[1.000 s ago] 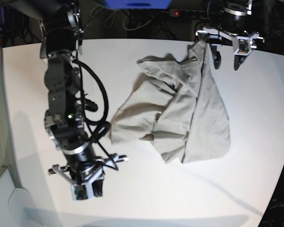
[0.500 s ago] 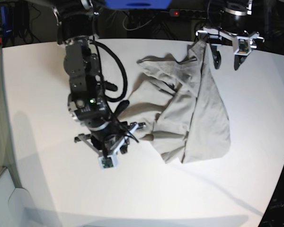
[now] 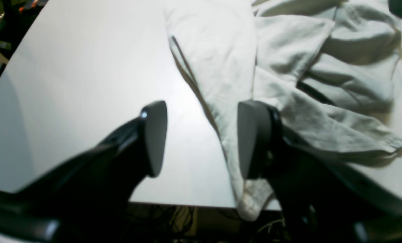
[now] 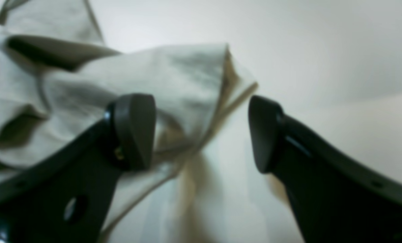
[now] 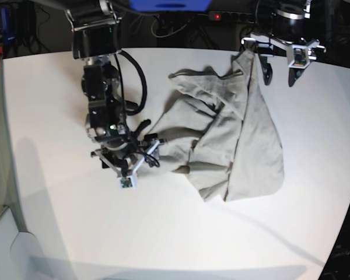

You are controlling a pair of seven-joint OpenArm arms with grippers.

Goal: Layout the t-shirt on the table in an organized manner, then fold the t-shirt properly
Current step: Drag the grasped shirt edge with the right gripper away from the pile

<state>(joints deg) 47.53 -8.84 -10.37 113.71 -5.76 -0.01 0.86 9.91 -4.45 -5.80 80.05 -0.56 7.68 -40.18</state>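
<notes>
Right wrist view: the open right gripper (image 4: 201, 135) straddles a corner of the crumpled t-shirt (image 4: 174, 77).

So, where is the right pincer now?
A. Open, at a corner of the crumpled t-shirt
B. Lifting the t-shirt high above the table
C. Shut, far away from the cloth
A: the right pincer stands open around a corner of the t-shirt, which lies crumpled on the table.

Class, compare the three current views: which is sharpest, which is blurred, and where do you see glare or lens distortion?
Base view: sharpest, though the white table edge bows from lens distortion. Left wrist view: bright glare on the tabletop, crumpled beige-grey cotton t-shirt fairly clear. Right wrist view: soft all over, cloth and black right pincer blurred.
</notes>
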